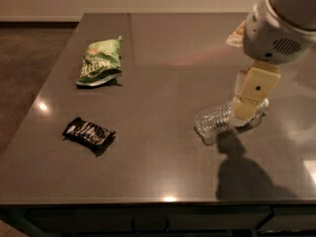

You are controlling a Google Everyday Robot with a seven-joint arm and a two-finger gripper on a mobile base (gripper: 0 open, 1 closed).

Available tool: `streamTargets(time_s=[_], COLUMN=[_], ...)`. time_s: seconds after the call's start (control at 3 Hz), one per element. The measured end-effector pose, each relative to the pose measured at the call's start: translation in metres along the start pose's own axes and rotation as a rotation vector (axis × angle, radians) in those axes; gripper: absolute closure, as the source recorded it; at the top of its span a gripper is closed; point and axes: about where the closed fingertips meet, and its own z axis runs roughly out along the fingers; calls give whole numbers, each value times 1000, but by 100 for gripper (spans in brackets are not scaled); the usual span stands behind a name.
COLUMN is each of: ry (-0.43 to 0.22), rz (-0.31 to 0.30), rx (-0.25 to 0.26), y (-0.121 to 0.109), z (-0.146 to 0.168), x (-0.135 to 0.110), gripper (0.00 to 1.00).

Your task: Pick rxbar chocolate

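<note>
The rxbar chocolate (89, 133) is a small flat black wrapper with white lettering, lying at the front left of the dark table (163, 172). My gripper (245, 113) hangs from the white arm at the right, just over the cap end of a lying clear plastic bottle (216, 121). The gripper is far to the right of the bar and holds nothing that I can see.
A green chip bag (100, 61) lies at the back left. A light-coloured piece beside the arm is part of my gripper. The table's left and front edges are near the bar, with floor beyond.
</note>
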Motion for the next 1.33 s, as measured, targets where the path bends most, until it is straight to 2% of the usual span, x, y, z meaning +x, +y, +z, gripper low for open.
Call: streamTargets(time_s=[0.33,0.67,1.0,1.33], ry=[8,18,29,36], rz=[-28,-24,-10,21], rx=[-28,-77,-152,-207], y=[2,2,15,28], z=[21,49,83,106], x=[-45,-91,-145,-170], gripper=[0,0,0,0])
